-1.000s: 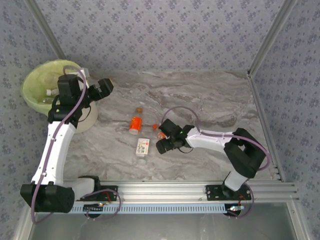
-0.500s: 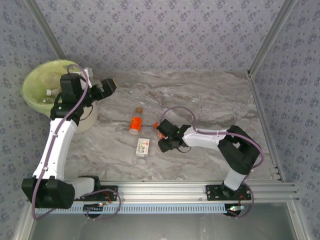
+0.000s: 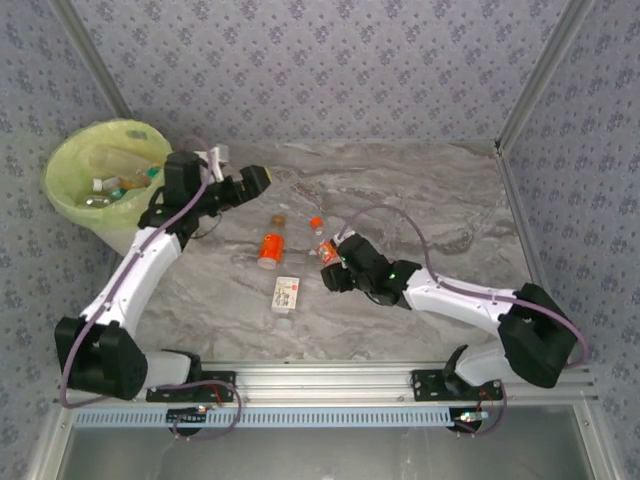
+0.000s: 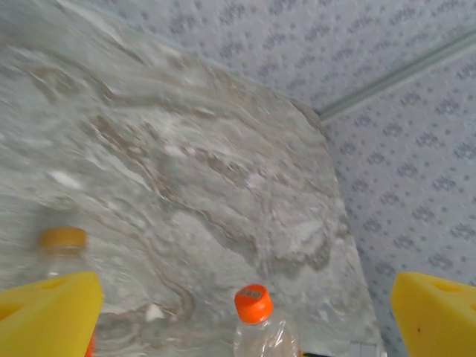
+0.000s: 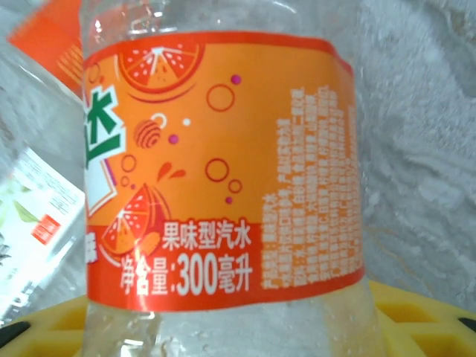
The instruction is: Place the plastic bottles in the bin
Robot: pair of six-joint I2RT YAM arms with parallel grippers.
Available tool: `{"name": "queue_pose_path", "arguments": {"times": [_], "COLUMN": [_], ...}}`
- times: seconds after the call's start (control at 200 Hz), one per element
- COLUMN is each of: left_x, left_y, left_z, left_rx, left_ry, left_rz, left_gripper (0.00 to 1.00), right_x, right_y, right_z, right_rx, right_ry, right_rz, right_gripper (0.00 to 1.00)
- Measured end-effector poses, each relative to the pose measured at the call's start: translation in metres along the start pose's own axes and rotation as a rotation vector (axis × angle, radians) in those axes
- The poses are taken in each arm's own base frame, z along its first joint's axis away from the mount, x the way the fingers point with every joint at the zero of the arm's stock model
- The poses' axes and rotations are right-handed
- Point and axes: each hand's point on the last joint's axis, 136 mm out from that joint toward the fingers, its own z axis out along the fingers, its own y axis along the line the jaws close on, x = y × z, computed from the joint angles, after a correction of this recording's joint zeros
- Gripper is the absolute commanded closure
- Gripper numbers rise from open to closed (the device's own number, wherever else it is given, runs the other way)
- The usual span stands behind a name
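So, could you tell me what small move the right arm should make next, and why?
Probably lift the orange-label bottle higher and bring it left. The right gripper looks closed around its body. The bin sits at the far left, and the left gripper stands open between them, facing the bottle, perhaps for a handover.

We see a grey marbled bench [image 3: 420, 200]. Near its middle lies an orange-labelled bottle [image 3: 270, 248], its brownish cap pointing to the far side. Just nearer to us, apart from it, lies a small white printed box. To their right is a second bottle [image 3: 322, 238], orange-capped; the right gripper holds it off the bench.
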Motion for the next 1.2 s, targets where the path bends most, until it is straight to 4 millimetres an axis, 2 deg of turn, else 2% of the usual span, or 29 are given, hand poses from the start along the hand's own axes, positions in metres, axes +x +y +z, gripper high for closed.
{"name": "queue_pose_path", "arguments": {"times": [0.205,0.3,0.41,0.585,0.85,0.999,1.199], "left_x": [0.050,0.074,0.089,0.100,0.101,0.111,0.107], "left_y": [-0.022,-0.030,-0.036,-0.046,-0.052,-0.049,-0.054], "left_z": [0.045,0.053,0.056,0.057,0.060,0.065,0.065], "left_rx": [0.108,0.144,0.168,0.193,0.208,0.199,0.206], "left_ry": [0.146,0.194,0.223,0.251,0.244,0.275,0.268], "left_rz": [-0.042,-0.047,-0.045,-0.028,-0.015,-0.020,-0.018], "left_gripper": [0.01,0.01,0.00,0.05,0.30,0.32,0.39], "right_x": [-0.036,-0.050,-0.059,-0.069,-0.072,-0.087,-0.091], "right_y": [0.017,0.024,0.031,0.039,0.040,0.044,0.043], "right_z": [-0.009,-0.012,-0.011,-0.012,-0.007,-0.011,-0.012], "right_rx": [-0.084,-0.121,-0.151,-0.184,-0.180,-0.191,-0.191], "right_ry": [-0.144,-0.197,-0.229,-0.257,-0.262,-0.306,-0.324], "right_rz": [0.019,0.026,0.024,0.006,0.008,0.015,0.017], "right_gripper": [0.46,0.46,0.45,0.45,0.44,0.44,0.41]}}
